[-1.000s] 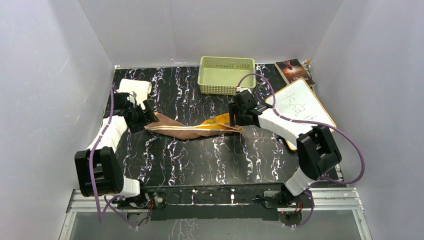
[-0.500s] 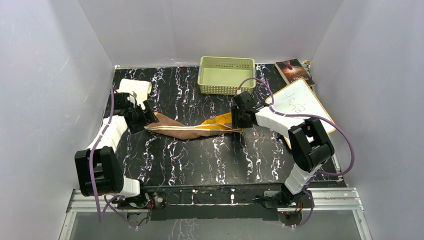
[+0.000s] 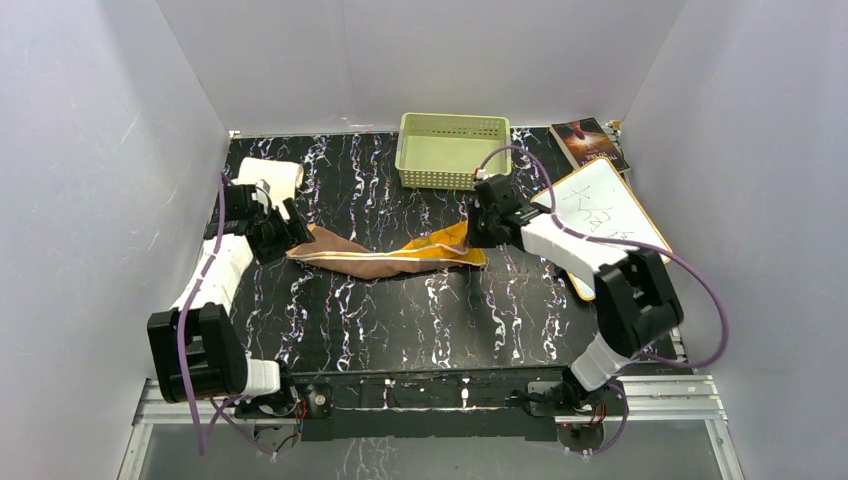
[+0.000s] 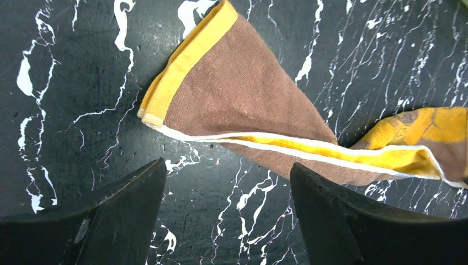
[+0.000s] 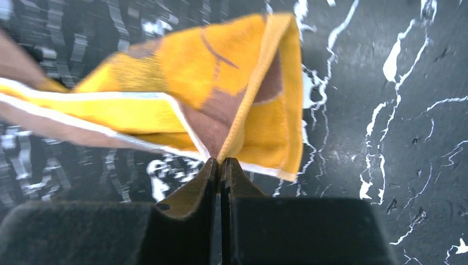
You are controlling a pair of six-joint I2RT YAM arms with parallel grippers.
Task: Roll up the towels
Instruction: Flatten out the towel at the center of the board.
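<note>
- Right hand (image 5: 221,163): pressed together on the yellow end of the mustard-yellow and brown towel (image 5: 182,105); only a thin fold is pinched at the tips.
- Left hand (image 4: 227,165): spread above the towel's brown end, nothing gripped.
- Towel: stretched and twisted across the middle of the desk (image 3: 420,330).
- Cream-white towel (image 3: 272,178): seen rolled at the far left corner.
- Risk: so shallow a pinch may be lost under a pull; twisted cloth may be rolled crooked.
- Views: the pinch is shown by the right wrist view alone, the cream-white towel by the top view alone.
</note>
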